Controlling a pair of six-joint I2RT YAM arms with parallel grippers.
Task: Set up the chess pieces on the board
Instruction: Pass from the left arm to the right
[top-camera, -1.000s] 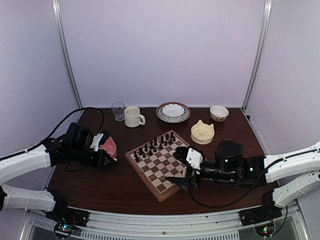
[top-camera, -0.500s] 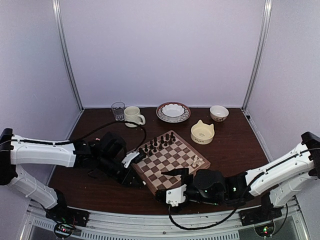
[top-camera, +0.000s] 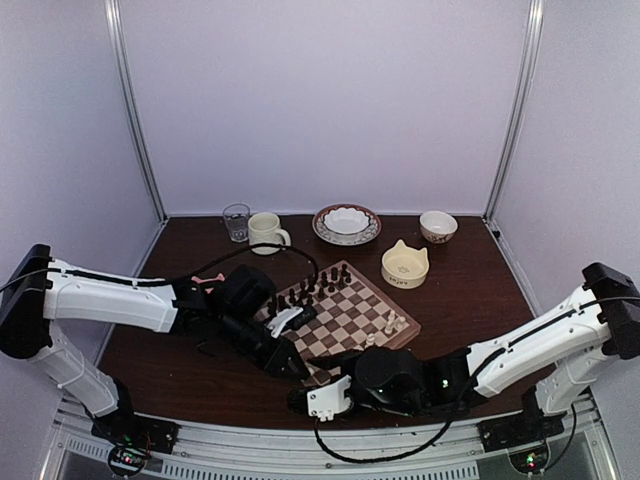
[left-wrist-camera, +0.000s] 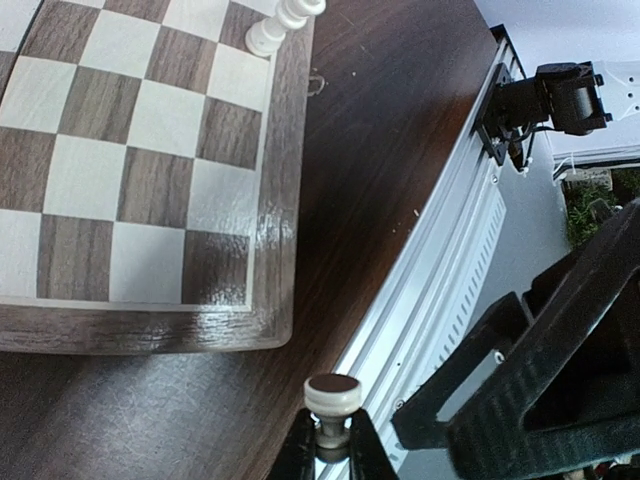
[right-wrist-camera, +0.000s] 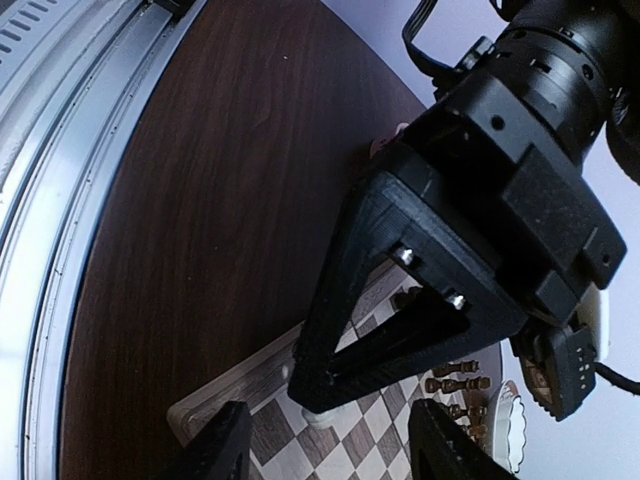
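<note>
Swung in closer to the near corner of the chessboard (top-camera: 352, 312), the left gripper (top-camera: 297, 367) is clamped on a cream pawn (left-wrist-camera: 333, 397) just off the rim, while the right gripper (right-wrist-camera: 330, 450) beside it hangs partly open, empty.

You get no legible text, number or brand in any view. The only candidate is a small dark print on the front of the pale yellow cat-eared ceramic bowl (top-camera: 404, 266) in the top view, and it's too small to read.
</note>
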